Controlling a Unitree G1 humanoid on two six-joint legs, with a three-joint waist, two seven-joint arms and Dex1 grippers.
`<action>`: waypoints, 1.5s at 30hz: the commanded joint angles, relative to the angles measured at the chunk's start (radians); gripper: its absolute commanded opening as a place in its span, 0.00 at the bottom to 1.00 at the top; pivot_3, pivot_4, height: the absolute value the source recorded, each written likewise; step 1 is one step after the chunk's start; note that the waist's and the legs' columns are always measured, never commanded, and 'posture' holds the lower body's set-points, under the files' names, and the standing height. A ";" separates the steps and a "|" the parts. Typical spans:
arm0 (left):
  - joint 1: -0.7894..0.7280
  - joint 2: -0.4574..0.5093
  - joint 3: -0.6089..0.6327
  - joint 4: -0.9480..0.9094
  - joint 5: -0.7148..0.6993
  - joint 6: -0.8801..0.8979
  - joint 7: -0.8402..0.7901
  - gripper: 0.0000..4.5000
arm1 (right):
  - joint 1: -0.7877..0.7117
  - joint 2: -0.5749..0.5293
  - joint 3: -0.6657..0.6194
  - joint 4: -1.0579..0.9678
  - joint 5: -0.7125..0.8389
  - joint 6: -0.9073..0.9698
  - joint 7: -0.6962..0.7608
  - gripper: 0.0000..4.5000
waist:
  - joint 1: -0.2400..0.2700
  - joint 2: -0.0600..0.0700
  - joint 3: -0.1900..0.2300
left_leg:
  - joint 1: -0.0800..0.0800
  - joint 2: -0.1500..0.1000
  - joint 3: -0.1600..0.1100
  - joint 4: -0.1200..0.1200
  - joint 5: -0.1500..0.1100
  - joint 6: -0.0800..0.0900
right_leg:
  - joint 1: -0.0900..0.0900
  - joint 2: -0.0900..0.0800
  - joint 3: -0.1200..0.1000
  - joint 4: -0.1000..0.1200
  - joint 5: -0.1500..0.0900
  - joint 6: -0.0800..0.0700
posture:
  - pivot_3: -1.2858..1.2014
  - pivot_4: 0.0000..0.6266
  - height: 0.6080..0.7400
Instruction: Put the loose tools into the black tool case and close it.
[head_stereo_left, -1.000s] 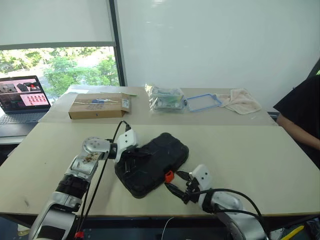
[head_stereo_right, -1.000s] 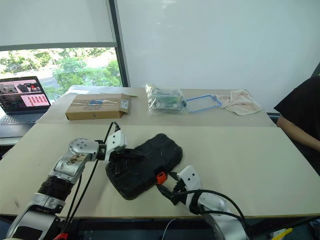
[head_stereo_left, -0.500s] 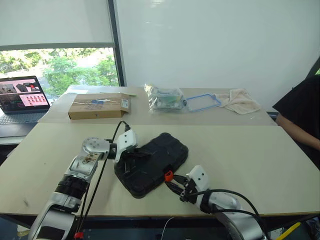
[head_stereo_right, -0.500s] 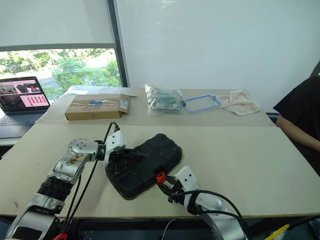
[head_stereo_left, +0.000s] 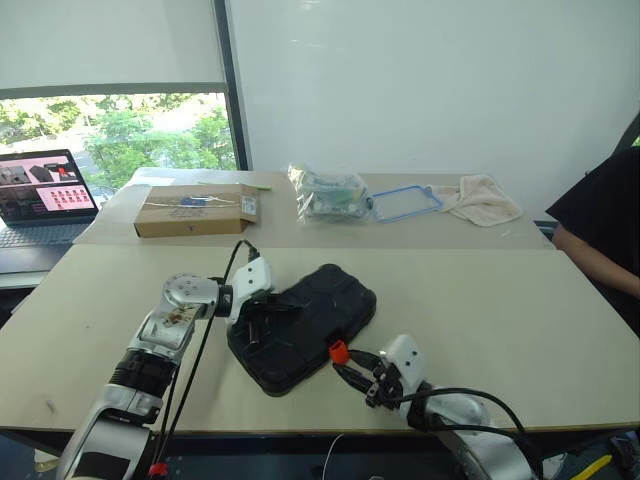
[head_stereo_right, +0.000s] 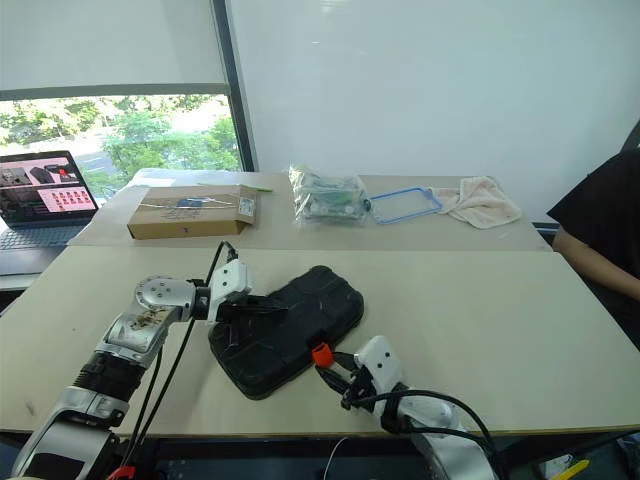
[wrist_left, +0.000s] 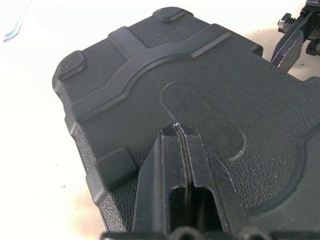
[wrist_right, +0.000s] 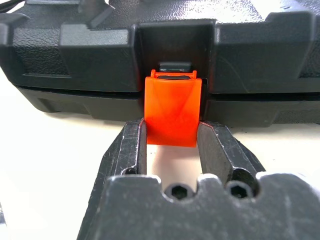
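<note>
The black tool case (head_stereo_left: 312, 318) lies with its lid down on the near table, its orange latch (head_stereo_left: 338, 351) facing me. My left gripper (wrist_left: 176, 131) is shut, and its tips rest on the textured lid (wrist_left: 210, 75). My right gripper (wrist_right: 171, 131) comes in from the front edge and is shut on the orange latch (wrist_right: 172, 105), one finger on each side of it; in the left eye view it (head_stereo_left: 352, 368) sits just before the case. The loose tools are out of view.
On the far table stand a brown cardboard box (head_stereo_left: 195, 211), a clear bag of parts (head_stereo_left: 330, 195), a blue-rimmed sleeve (head_stereo_left: 405, 203) and a cloth (head_stereo_left: 485, 198). A laptop (head_stereo_left: 40, 195) is at far left. A person in black (head_stereo_left: 600, 235) sits at right.
My right gripper's fingers have closed in from slightly further apart onto the orange latch. The left gripper and the case have stayed where they were.
</note>
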 joint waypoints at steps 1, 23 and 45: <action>0.050 0.005 -0.054 0.047 0.049 0.027 -0.004 0.00 | -0.021 0.027 -0.017 -0.046 0.044 -0.106 0.030 0.35 | -0.001 0.000 0.000 | 0.000 0.000 0.000 0.000 0.000 0.000 | 0.000 0.000 0.000 0.000 0.000 0.000 | 0.52 0.24 1.00; 0.049 0.009 -0.058 0.039 0.052 0.033 -0.011 0.00 | 0.026 0.071 -0.040 0.037 0.022 -0.328 0.049 0.35 | -0.002 0.001 0.001 | 0.000 0.000 0.000 0.000 0.001 -0.001 | 0.000 0.000 0.000 0.001 0.000 0.000 | 0.52 0.24 1.00; 0.043 0.010 -0.063 0.042 0.054 0.031 -0.021 0.00 | -0.002 0.069 0.001 0.013 -0.003 -0.206 0.028 0.50 | -0.002 0.001 0.001 | 0.001 0.000 0.000 0.000 0.001 -0.001 | 0.000 0.001 0.000 0.001 0.000 0.000 | 0.52 0.24 1.00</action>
